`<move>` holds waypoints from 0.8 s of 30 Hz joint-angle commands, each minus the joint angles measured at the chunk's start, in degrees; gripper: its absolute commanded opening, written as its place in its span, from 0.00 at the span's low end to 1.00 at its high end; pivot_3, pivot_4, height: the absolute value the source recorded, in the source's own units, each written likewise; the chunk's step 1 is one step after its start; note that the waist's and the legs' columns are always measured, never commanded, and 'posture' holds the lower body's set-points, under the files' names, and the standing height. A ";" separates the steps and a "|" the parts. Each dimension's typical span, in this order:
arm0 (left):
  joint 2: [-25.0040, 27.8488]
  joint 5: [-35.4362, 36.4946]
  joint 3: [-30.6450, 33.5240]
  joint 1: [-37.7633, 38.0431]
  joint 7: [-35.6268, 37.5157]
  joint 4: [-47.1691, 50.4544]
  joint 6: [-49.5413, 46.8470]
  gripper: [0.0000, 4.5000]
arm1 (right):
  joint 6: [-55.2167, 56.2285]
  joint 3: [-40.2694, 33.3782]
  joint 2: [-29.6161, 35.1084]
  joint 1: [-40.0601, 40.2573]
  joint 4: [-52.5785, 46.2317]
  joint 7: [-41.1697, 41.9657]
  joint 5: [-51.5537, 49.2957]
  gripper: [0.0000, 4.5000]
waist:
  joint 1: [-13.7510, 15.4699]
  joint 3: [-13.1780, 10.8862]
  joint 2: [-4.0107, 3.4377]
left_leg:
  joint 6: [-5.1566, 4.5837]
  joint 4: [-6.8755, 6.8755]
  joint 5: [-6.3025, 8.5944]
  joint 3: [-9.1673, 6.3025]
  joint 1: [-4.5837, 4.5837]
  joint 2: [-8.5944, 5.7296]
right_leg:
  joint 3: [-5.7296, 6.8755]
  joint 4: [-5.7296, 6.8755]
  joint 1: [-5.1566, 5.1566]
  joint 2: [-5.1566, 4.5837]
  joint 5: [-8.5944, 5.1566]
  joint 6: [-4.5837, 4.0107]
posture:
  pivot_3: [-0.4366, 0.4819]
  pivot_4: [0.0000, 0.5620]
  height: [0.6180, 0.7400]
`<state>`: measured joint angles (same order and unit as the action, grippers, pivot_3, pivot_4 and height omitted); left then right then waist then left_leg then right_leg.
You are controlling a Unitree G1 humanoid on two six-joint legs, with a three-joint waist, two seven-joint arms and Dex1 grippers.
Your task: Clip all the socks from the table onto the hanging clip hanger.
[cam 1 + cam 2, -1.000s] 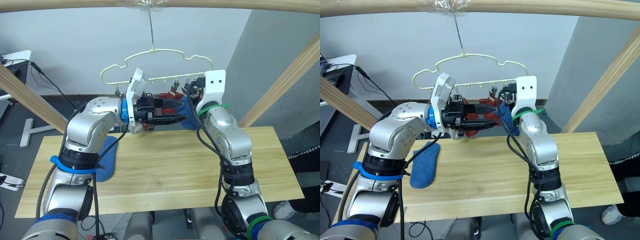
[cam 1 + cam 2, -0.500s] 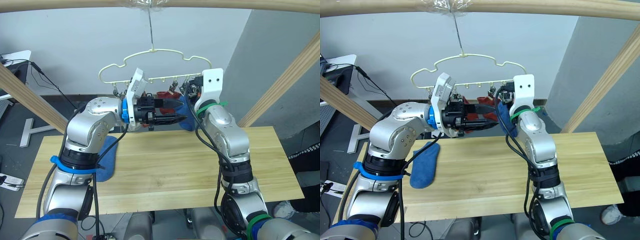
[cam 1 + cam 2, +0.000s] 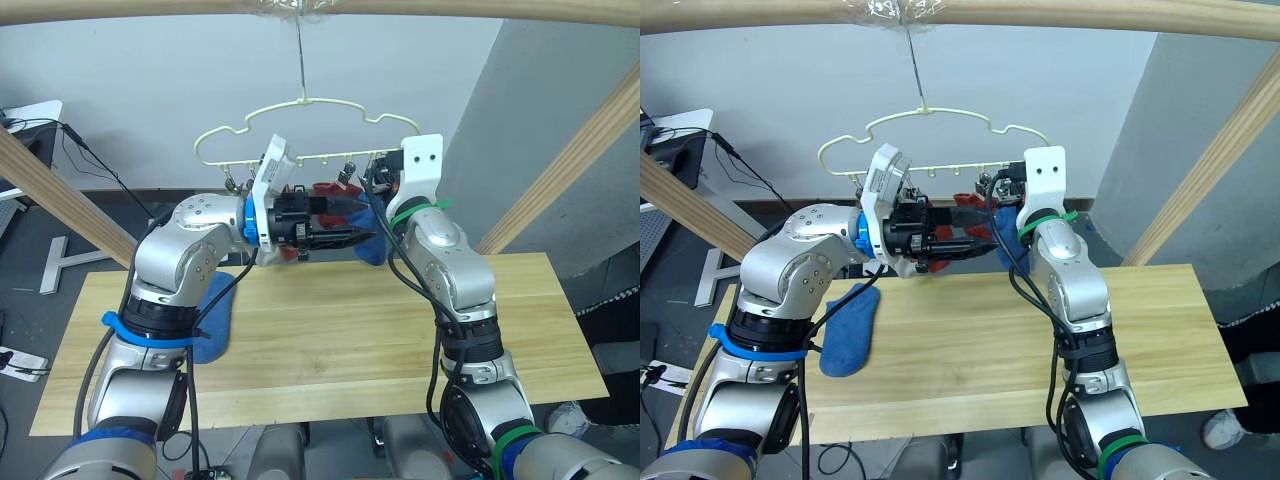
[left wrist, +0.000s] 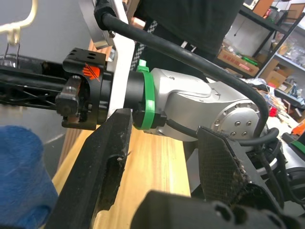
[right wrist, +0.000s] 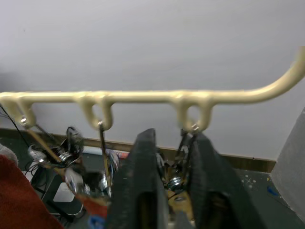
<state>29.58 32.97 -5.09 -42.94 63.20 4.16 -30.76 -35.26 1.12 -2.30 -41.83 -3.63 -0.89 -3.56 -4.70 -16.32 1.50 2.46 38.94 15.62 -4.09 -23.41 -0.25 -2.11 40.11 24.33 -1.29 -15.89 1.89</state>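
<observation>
Your two arms are raised together under the thin pale-yellow wire clip hanger (image 3: pixel 310 128) with its cloud-shaped outline, which hangs by its hook from a thick wooden pole. Your right gripper (image 5: pixel 172 177) reaches up to the hanger's lower bar with its two black fingers drawn close around one small metal clip (image 5: pixel 183 157); it appears to be pinching that clip, though the contact itself is hard to make out. Your left gripper (image 3: pixel 362 222) points across toward it, its fingers spread apart and holding nothing. A soft rust-red sock (image 3: pixel 328 190) and a soft blue sock (image 3: pixel 372 235) hang by the clips, between the two grippers. One more blue sock (image 3: pixel 848 333) lies flat on the long light wooden plank table (image 3: pixel 330 350), near its left end, below your left arm.

The risk here is the freely hanging hanger: a sideways push from either arm could swing it and pull the clip out of your right fingers. Your crowded grippers could also knock the hung socks loose.
</observation>
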 commanded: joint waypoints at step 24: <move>-2.59 -16.27 0.43 13.70 -15.51 3.88 13.38 0.99 | -0.62 -1.20 1.40 -1.35 -3.92 1.30 -1.38 0.00 | -0.25 0.00 0.00 | -0.11 0.00 0.06 0.03 0.01 0.03 | -0.04 0.08 0.05 -0.01 0.00 0.00 | 0.43 0.42 0.83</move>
<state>26.29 18.25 -6.32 -31.18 50.07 4.82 -18.34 -36.06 0.14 -1.00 -42.00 -4.76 0.01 -4.18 -4.95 -16.32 1.50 2.35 38.94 15.68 -4.05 -23.40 -0.21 -2.17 40.19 24.38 -1.30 -15.89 1.89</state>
